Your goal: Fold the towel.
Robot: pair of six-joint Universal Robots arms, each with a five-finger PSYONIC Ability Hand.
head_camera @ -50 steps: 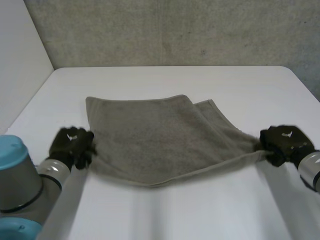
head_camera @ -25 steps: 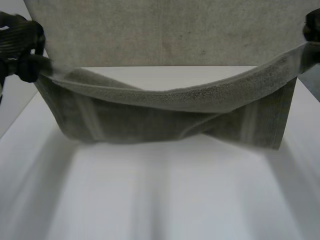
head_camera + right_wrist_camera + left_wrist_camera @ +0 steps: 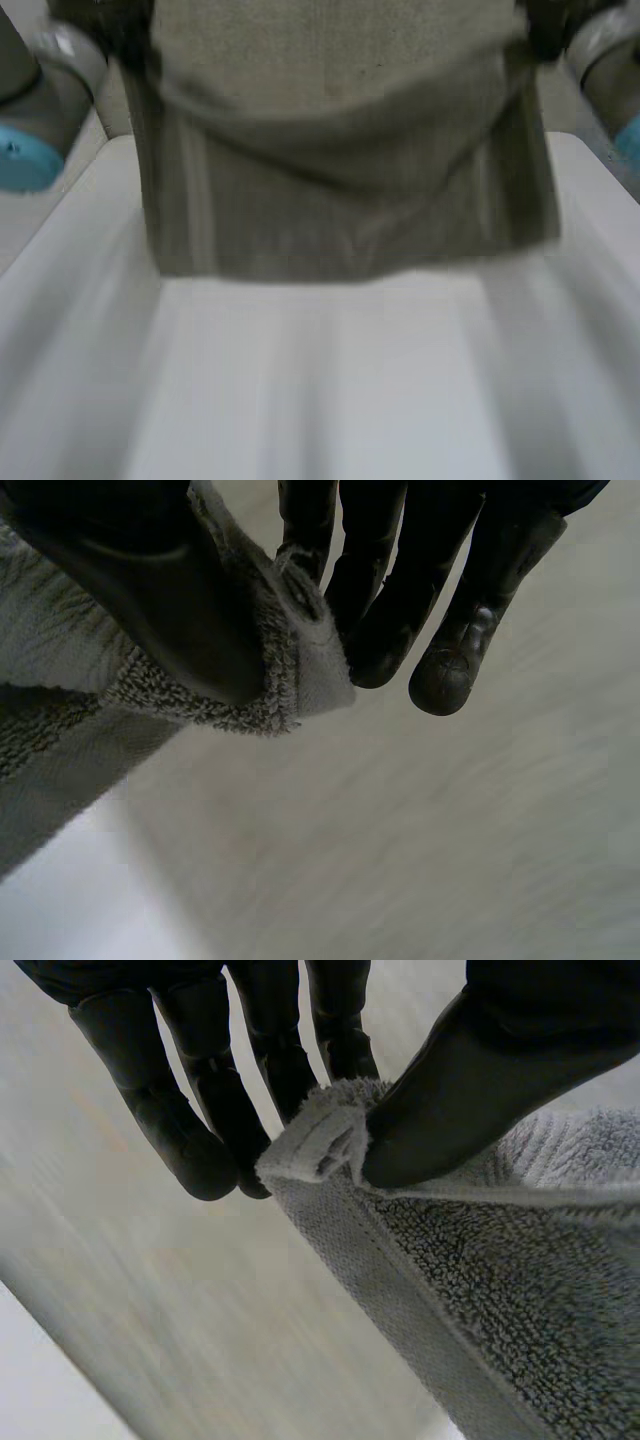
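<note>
The grey-green towel [image 3: 340, 190] hangs in the air in front of the head view, stretched between both hands, its lower edge above the white table [image 3: 330, 390]. My left hand [image 3: 125, 45] holds the towel's upper left corner. In the left wrist view the thumb [image 3: 480, 1070] pinches that corner [image 3: 320, 1140] against the fingers [image 3: 200, 1100]. My right hand [image 3: 545, 30] holds the upper right corner. In the right wrist view its thumb [image 3: 150, 590] presses the corner [image 3: 290, 670] against the fingers [image 3: 400, 590].
The left arm [image 3: 35, 100] and the right arm [image 3: 610, 60] are raised on either side of the hanging towel. A grey wall stands behind the table.
Both hands have lifted the towel off the table and risen. It lay flat a second ago and now hangs from its two upper corners.
</note>
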